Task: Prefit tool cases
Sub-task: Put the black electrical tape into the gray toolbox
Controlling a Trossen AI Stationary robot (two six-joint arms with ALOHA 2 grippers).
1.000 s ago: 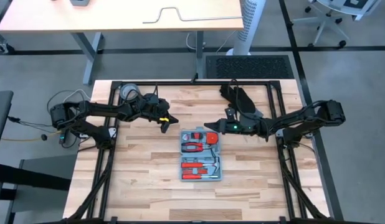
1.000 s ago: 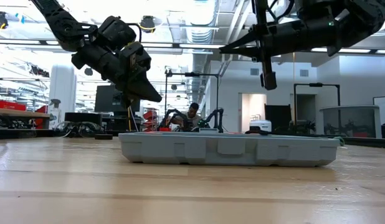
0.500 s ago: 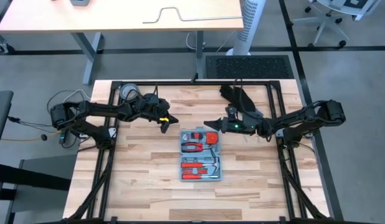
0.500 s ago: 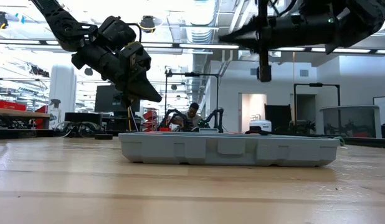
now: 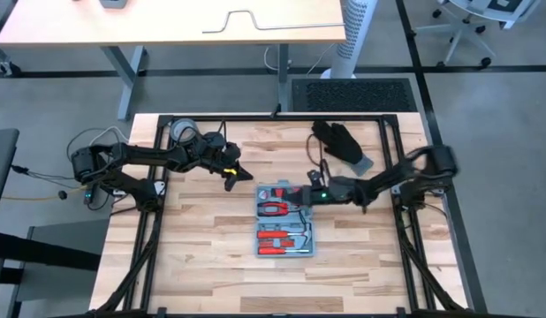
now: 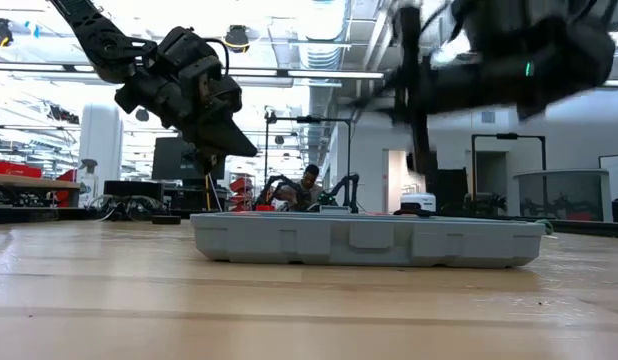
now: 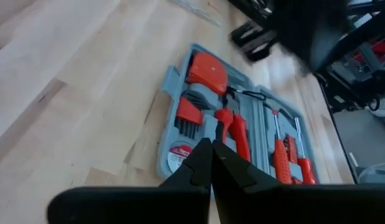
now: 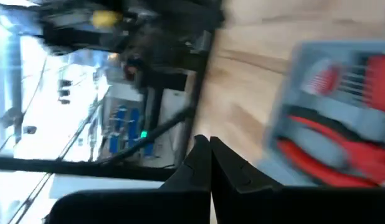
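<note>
In the low view the right gripper point(image 6: 417, 110) is smeared w/ blur at upper right, so we can't read its edges there. The black glove point(image 5: 341, 141) lies at top centre-right of the high view. We see the tool case point(image 5: 285, 220) open at frame centre. Both grippers' fingers pressed together, empty: left gripper point(image 5: 240, 176) up-left of case, right over its top edge.

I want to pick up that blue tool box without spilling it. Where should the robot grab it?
Probably by a long side wall of the tool case, coming straight down from above. It lies flat and open on the table, tools facing up, so its thin raised rim is the only free edge. The shut right gripper hangs over its far end; the shut left gripper waits beside it.
</note>
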